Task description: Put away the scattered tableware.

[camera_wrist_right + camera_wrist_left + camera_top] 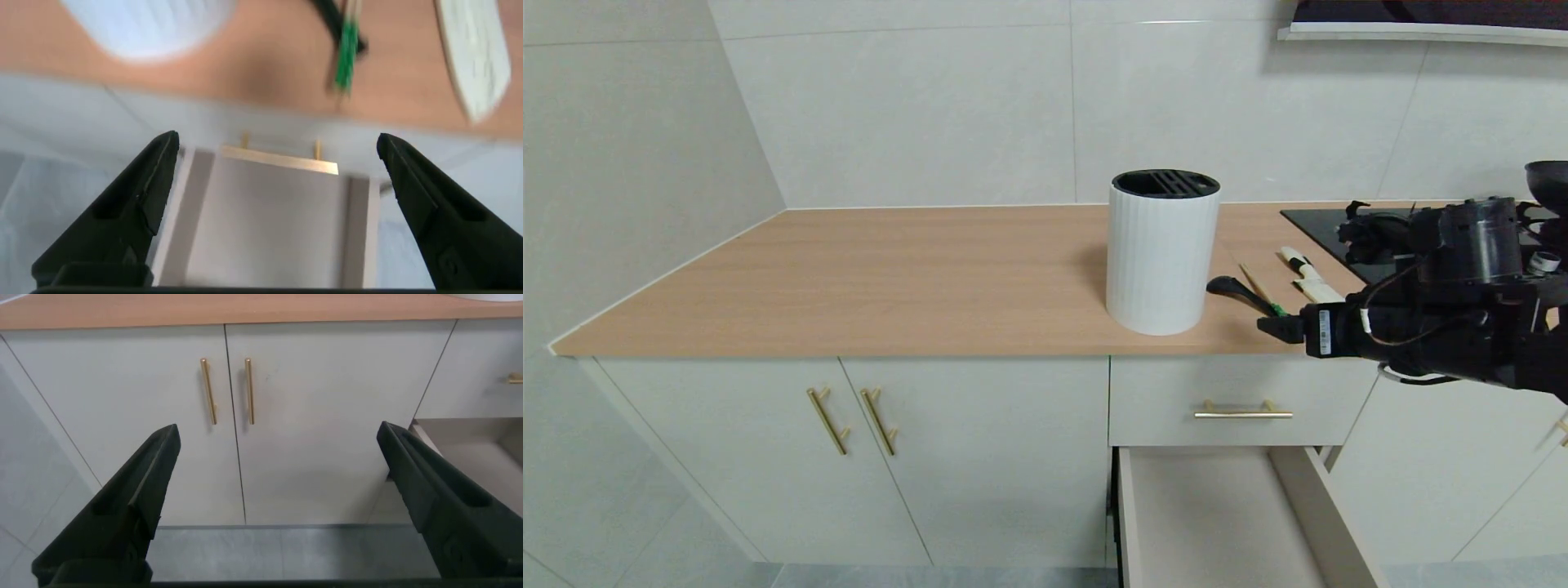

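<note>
Just beyond wide-open right gripper (275, 143), black long-handled spoon (1248, 296) and green-tipped wooden chopstick (1260, 286) lying far-left to near-right; left gripper (278, 437), likewise released, well apart.

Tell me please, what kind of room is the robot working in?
Most likely a home kitchen: a wood-look countertop over white cabinets with gold handles, a black cooktop set into it at the right, and a white utensil holder.

Bright, even light, with the white holder (1162, 253) casting a soft shadow leftward (head view's edges bend).
</note>
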Available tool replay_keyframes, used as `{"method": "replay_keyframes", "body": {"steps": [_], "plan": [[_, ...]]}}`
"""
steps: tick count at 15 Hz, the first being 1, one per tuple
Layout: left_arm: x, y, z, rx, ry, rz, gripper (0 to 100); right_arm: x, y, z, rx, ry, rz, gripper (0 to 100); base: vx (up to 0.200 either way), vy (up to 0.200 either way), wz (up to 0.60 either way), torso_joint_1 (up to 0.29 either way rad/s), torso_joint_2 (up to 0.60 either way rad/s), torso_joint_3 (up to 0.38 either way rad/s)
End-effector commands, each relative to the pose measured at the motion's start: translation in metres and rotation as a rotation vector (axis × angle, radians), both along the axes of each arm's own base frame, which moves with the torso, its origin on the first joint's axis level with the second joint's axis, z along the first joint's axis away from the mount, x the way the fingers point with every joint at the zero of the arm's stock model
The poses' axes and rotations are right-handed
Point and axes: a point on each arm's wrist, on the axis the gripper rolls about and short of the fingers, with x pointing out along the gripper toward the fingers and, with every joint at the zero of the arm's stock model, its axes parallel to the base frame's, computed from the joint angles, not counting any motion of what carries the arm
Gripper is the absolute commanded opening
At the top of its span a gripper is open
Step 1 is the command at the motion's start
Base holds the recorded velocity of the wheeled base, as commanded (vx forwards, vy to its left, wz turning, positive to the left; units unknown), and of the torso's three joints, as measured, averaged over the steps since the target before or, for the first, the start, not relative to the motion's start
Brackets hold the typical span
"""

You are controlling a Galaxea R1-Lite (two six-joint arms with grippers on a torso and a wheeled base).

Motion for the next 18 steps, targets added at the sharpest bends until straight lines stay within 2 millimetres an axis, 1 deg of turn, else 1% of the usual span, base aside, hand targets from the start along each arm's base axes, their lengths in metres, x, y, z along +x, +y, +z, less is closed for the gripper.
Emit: {"method": "replay_keyframes", "body": {"steps": [1,5,7,9,11,14,18], "plan": [[0.0,0.0,0.0,0.0,0.0,-0.001,100,0.022,0.007,-0.008,-0.004,0.015,-0.01,100,0.0,0.0,0.0,0.0,0.0,0.0],[0.0,0.0,0.0,0.0,0.0,-0.001,100,0.035,0.004,-0.019,-0.019,0.031,-0.048,100,0.0,0.0,0.0,0.0,0.0,0.0],[0.0,0.0,0.0,0.0,0.0,-0.001,100,0.052,-0.001,-0.029,-0.031,0.047,-0.091,100,0.0,0.0,0.0,0.0,0.0,0.0],[0.0,0.0,0.0,0.0,0.0,-0.001,100,0.062,-0.007,-0.034,-0.039,0.054,-0.13,100,0.0,0.0,0.0,0.0,0.0,0.0],[0.0,0.0,0.0,0.0,0.0,-0.001,100,0.069,-0.008,-0.039,-0.041,0.058,-0.142,100,0.0,0.0,0.0,0.0,0.0,0.0],[0.0,0.0,0.0,0.0,0.0,-0.001,100,0.076,-0.007,-0.047,-0.058,0.051,-0.178,100,0.0,0.0,0.0,0.0,0.0,0.0],[0.0,0.0,0.0,0.0,0.0,-0.001,100,0.078,-0.007,-0.048,-0.056,0.044,-0.178,100,0.0,0.0,0.0,0.0,0.0,0.0]]}}
